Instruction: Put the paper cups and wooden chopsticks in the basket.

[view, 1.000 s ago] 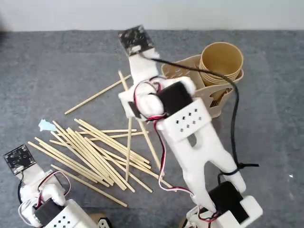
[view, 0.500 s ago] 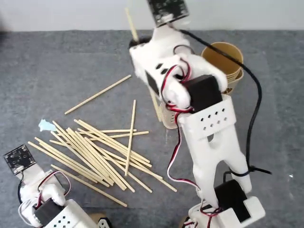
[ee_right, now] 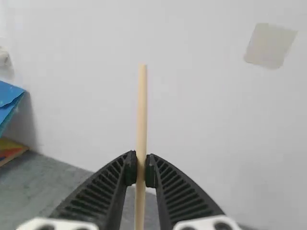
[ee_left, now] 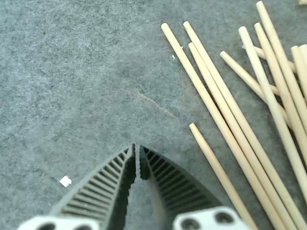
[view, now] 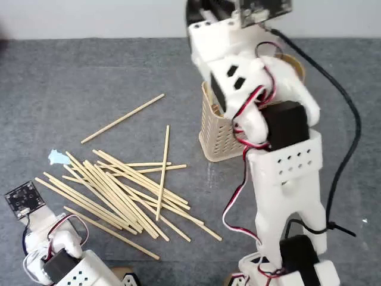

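Note:
Several wooden chopsticks lie in a loose pile on the grey felt, with one more chopstick apart toward the back. The beige slotted basket stands at the back right; a brown paper cup rim peeks out behind the right arm, which rises over the basket. My right gripper is shut on a single chopstick, held upright against the white wall. My left gripper is shut and holds nothing, low over the felt beside the ends of the chopsticks.
A small blue scrap lies left of the pile. A white fleck sits on the felt near the left gripper. The left arm's hand is at the front left corner. A white wall bounds the table's back.
The right arm has lifted its chopstick higher and swung up and back over the basket, now covering most of the cups. The left arm has not moved.

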Robot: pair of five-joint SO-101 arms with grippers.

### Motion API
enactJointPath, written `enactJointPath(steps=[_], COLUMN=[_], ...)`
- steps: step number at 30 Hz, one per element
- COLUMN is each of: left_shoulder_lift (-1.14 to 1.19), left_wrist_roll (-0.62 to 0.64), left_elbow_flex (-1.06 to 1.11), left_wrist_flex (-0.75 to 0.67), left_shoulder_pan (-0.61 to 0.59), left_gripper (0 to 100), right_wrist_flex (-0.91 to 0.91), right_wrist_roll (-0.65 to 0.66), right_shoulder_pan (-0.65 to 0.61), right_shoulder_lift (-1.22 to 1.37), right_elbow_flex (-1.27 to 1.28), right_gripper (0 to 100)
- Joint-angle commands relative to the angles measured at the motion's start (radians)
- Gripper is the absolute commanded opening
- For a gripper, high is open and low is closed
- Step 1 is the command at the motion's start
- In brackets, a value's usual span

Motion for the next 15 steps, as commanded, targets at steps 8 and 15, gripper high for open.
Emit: enactJointPath(steps=[8,15], left_shoulder_lift=[-0.015,-0.015], left_wrist_roll=[0.005,0.005], left_elbow_flex=[-0.018,-0.018], left_wrist_flex=[0.005,0.005], left_shoulder_pan=[-0.002,-0.002], left_gripper=[1,1], right_wrist_flex=[-0.375,-0.659], right_wrist_roll=[0.015,0.077], right_shoulder_pan=[0.111,0.105], right_shoulder_lift=[-0.128,-0.266], right_elbow_flex=[0.439,0.859], right_gripper=[0.8,1.2])
